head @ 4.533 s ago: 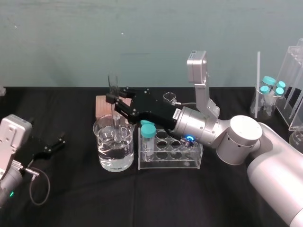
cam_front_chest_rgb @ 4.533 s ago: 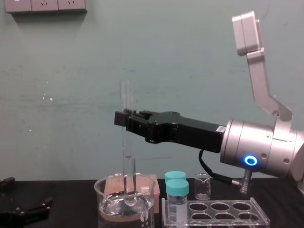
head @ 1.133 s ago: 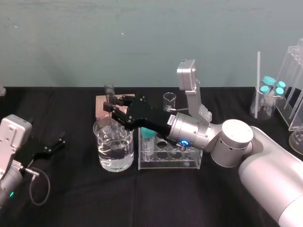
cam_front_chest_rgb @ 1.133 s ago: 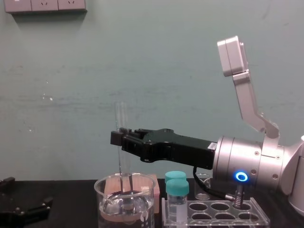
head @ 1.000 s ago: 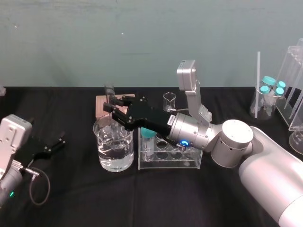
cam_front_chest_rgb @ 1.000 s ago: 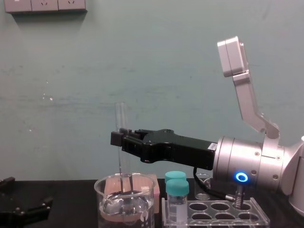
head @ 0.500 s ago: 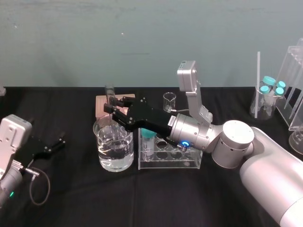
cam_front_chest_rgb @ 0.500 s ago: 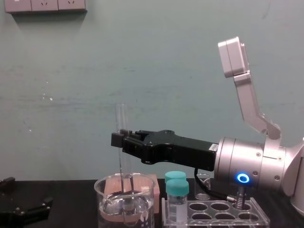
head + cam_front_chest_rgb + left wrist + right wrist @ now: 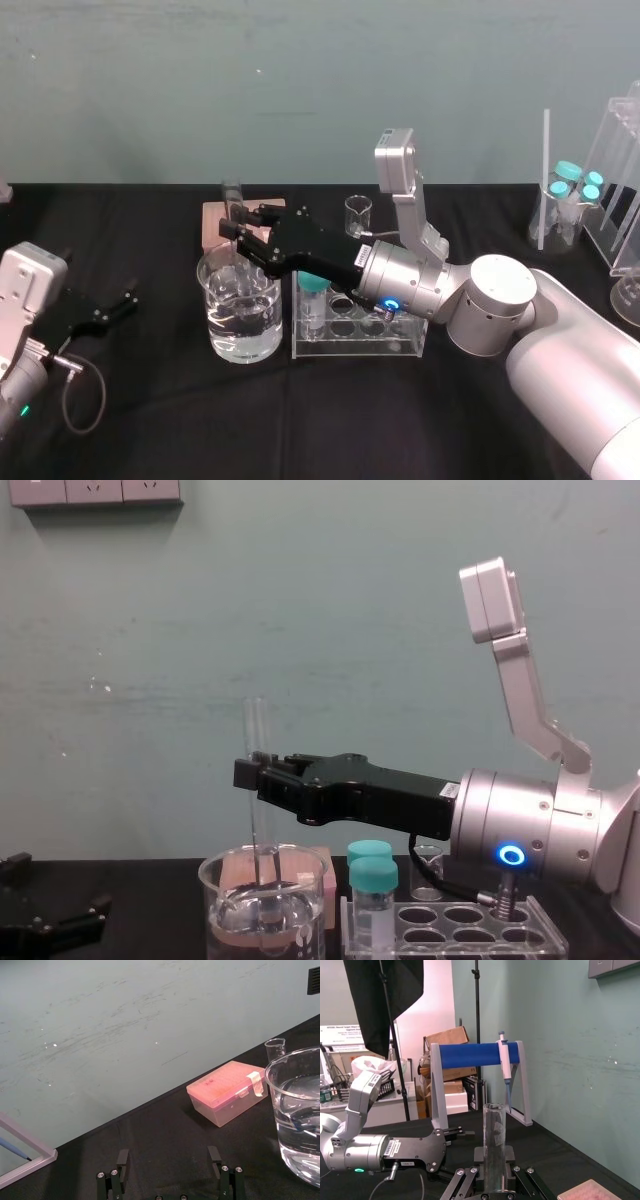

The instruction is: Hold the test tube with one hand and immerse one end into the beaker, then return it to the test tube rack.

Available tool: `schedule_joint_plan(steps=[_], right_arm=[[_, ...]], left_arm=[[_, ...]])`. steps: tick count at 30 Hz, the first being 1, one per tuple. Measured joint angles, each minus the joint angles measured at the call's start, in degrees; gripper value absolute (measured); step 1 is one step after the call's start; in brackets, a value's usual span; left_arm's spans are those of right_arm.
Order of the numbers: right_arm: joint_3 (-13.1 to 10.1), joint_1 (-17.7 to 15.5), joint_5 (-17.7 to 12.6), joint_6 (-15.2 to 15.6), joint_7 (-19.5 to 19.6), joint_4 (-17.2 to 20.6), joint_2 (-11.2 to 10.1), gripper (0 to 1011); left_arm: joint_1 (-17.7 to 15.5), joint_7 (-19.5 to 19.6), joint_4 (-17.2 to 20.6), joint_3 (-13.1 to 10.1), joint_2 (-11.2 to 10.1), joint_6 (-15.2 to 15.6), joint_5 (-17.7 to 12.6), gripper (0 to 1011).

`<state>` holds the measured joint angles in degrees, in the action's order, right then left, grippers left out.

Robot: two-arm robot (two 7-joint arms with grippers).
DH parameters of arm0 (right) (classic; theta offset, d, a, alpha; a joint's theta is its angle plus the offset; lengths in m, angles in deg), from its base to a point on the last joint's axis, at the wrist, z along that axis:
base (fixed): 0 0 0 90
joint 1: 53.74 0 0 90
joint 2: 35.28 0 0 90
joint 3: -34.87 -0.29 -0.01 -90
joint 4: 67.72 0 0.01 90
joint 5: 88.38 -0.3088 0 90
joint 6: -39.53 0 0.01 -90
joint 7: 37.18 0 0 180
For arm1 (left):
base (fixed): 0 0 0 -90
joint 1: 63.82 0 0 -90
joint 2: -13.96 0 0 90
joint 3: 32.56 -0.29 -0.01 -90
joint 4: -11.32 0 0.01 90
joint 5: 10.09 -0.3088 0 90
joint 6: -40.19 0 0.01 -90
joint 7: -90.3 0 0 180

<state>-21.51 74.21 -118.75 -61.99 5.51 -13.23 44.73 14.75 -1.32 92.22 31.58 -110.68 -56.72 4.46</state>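
Black cloth covers the table (image 9: 150,400), and the big silver right arm (image 9: 500,310) reaches across it from the right, above everything else. Below its far end stands the beaker (image 9: 240,320), wide and about half full of water. The rack (image 9: 360,335) sits just beside it on the right.

The right gripper (image 9: 232,222) hangs over the beaker with its fingers pinched tight on the test tube (image 9: 258,730), gripping it a little above the middle. The tube stands close to upright. In the chest view its rounded end is down inside the beaker and looks to be under the water line.

The left gripper (image 9: 168,1155) lies parked on the cloth well off to the left, its fingers spread wide with nothing between them.

So I'd say the dipping step is in hand and about done. The next move calls for a straight lift until the tube's bottom clears the glass rim. Then comes a short carry to the right and a careful upright drop into a free hole. It must steer clear of the teal-capped vial (image 9: 313,290) standing at the rack's near left corner.
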Motion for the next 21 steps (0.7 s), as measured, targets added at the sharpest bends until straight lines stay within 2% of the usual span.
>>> schedule_joint_plan(steps=[21], right_arm=[[0.0,0.2,0.1,-0.1,0.0,-0.7,0.1,225]], left_arm=[[0.0,0.0,0.0,0.0,0.0,0.0,0.0,1000]])
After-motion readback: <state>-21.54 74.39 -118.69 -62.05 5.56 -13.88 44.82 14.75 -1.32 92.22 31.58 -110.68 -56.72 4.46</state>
